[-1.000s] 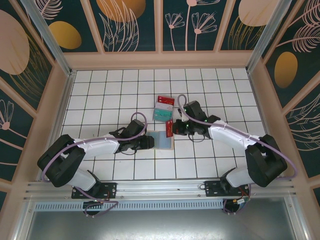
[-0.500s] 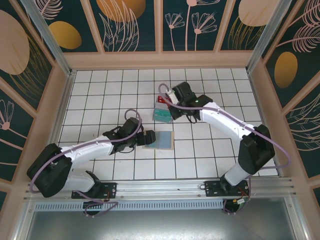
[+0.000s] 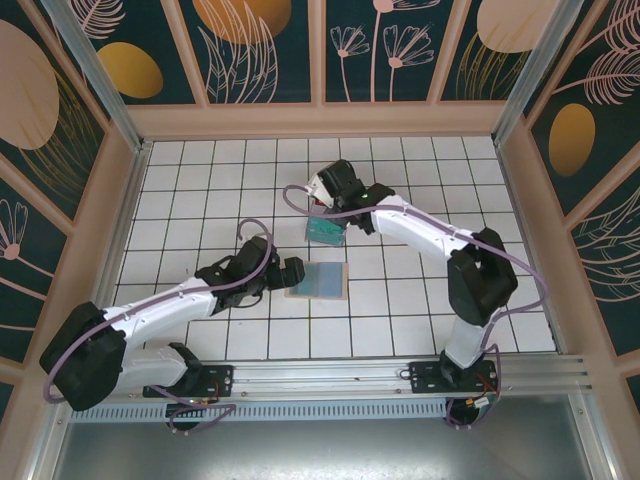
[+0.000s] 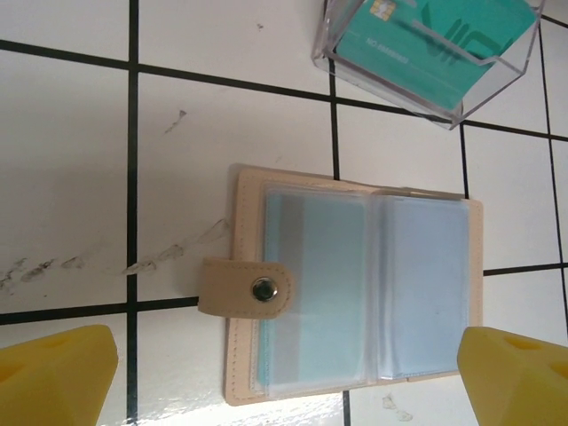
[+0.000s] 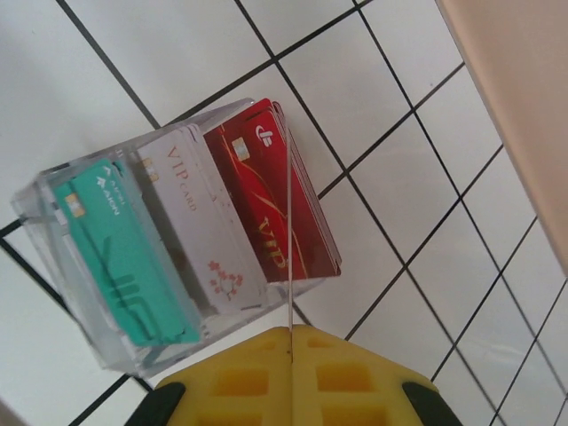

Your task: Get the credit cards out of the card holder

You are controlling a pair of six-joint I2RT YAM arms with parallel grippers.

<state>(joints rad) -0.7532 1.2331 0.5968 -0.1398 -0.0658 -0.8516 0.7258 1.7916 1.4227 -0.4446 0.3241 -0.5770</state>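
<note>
Step in hand, as I read it: dropping off a pulled card, not pulling one. My right fingers [image 5: 248, 377] are pressed together on what looks like an edge-on card [image 5: 289, 240], a thin sliver rising from the seam between them. It hangs over the clear box [image 5: 35, 202], lined up with the red card [image 5: 262, 186]. The box already has the red card, a whitish card [image 5: 191, 213] and a teal card [image 5: 115, 266] standing side by side, so most of the credit cards look to be out. The box sits about mid worktop [image 3: 200, 180]. The card holder [image 4: 355, 293] lies open and flat just toward the near edge from it, close but not touching. My left fingers [image 4: 53, 377] are spread as wide as they go and hold nothing, with the holder between the tips in the wrist view. They are clear of the tiles. On the holder, the tan snap tab is flopped out sideways and two clear sleeves cover the grey-blue panels. A teal card with a grey stripe shows in the left sleeve, and I can't tell about any sleeves underneath. Next move, my call: the right arm lowers the card in beside the red one and parts its fingers without nudging the box, which looks light and likely to slide. Then I go back to the holder for the card still in it. The left pins the holder while the right pinches a card edge.
</note>
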